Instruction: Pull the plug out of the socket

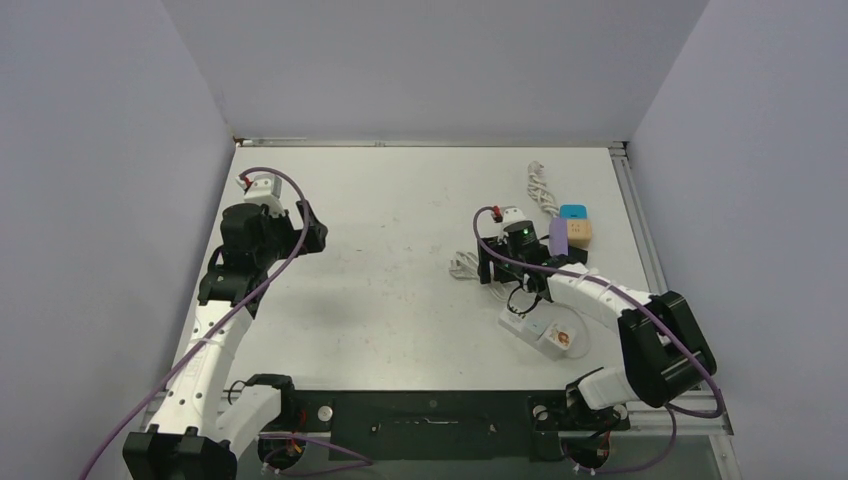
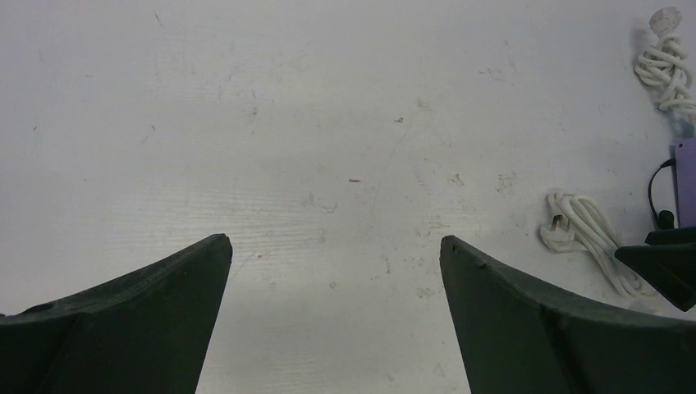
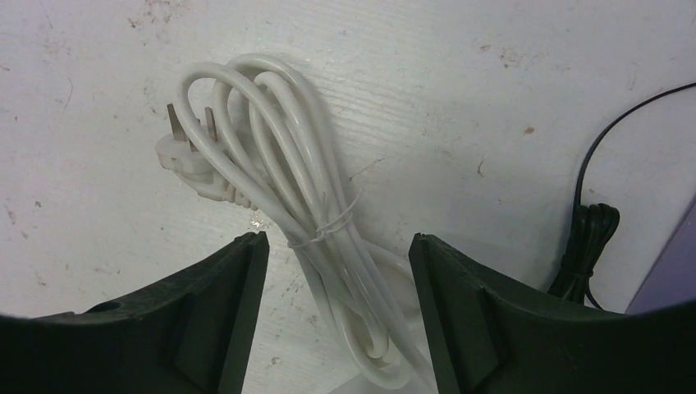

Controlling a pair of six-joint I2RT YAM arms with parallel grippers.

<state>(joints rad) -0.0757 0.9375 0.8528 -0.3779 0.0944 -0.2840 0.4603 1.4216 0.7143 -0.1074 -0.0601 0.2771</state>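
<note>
The socket is a white power strip lying by the right arm's forearm. A thin black cord loops at its far end; I cannot make out the plug itself. My right gripper hangs low over a tied bundle of white cable, whose bare pronged plug lies free on the table. In the right wrist view the right gripper is open, its jaws either side of the bundle with gaps on both sides. My left gripper is open and empty over bare table, far to the left.
A second white cable coil lies at the back right. Beside it are a purple box, a blue block and a tan block. A bundled black cord lies right of the right fingers. Walls close off both sides.
</note>
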